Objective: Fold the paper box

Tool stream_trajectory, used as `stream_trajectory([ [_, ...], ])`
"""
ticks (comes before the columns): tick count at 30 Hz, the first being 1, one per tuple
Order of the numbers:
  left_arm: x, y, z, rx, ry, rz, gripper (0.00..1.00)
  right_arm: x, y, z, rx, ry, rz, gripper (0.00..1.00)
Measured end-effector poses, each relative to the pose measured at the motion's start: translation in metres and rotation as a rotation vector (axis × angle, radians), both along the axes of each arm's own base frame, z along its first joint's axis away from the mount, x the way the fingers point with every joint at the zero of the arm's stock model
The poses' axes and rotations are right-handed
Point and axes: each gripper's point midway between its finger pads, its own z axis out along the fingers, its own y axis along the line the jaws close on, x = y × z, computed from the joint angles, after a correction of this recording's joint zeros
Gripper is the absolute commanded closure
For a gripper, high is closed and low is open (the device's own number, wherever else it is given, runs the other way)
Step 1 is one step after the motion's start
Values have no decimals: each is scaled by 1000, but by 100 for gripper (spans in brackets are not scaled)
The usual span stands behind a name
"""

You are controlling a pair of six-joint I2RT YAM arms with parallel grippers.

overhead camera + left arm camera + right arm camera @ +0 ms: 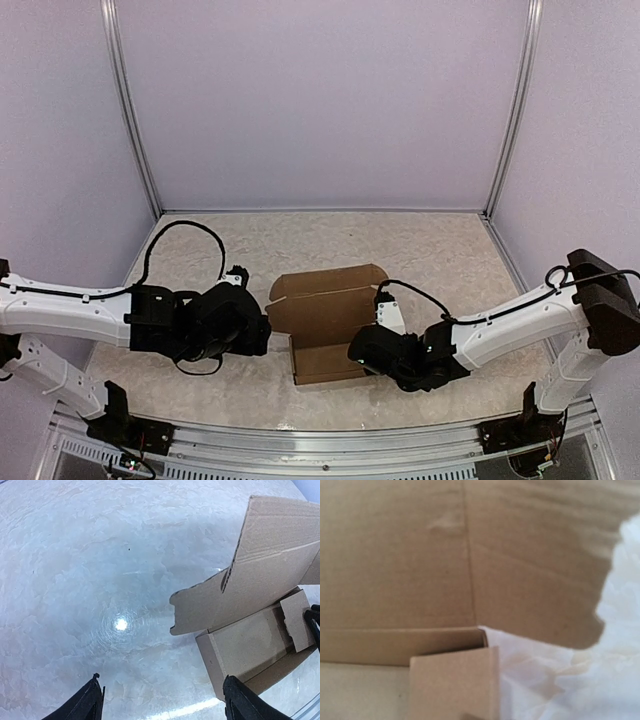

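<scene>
**Paper box, half-formed, lodged between two grippers**

Left gripper (pixel 165 705): jaws stood wide apart and held nothing, with bare table (pixel 450 250) between the fingertips (pixel 94 701). It hung well clear of the table, just beside the box's left wall. The box lay to its right.

Paper box (pixel 325 315): plain brown cardboard, set near the middle of the table's near edge and a little in from it. The tray (pixel 245 647) was already raised, its long side apparently running left to right. The lid flap (pixel 325 283) stood open along the far side, and a small side tab (pixel 297 617) leaned inward at the right end, not yet tucked.

Right gripper (pixel 372 345): it sat against the tray's right end, closer to the work than the left one. Its wrist view showed only cardboard and a strip of table, so whether its jaws were apart or closed on the wall could not be told.

Relation governing the next move, as judged: the untucked tab lay directly in front of the right gripper, so that arm seemed better placed.

Room: open table lay toward the far edge and both far corners. The near edge was close in front of the tray, leaving little space there.
</scene>
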Motion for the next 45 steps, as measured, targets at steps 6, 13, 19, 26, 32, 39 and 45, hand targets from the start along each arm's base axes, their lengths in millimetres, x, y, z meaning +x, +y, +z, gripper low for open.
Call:
stream_trajectory([
  [6, 2, 8, 0, 47, -19, 2, 20, 0, 1, 4, 14, -3, -1, 73],
  [13, 5, 16, 4, 82, -43, 4, 20, 0, 3, 23, 58, -19, 13, 52],
  [19, 5, 18, 10, 83, -57, -11, 19, 1, 6, 19, 68, 21, 36, 40],
  [26, 2, 24, 20, 57, -78, -25, 19, 5, 6, 11, 86, 96, 56, 40],
  [32, 0, 26, 16, 53, -77, -35, 19, 8, 6, 2, 96, 150, 69, 43],
  [39, -2, 30, 9, 49, -75, -41, 19, 7, 4, -15, 62, 191, 73, 52],
  [45, -2, 31, 11, 25, -83, -41, 19, 7, 7, -21, 36, 209, 75, 71],
])
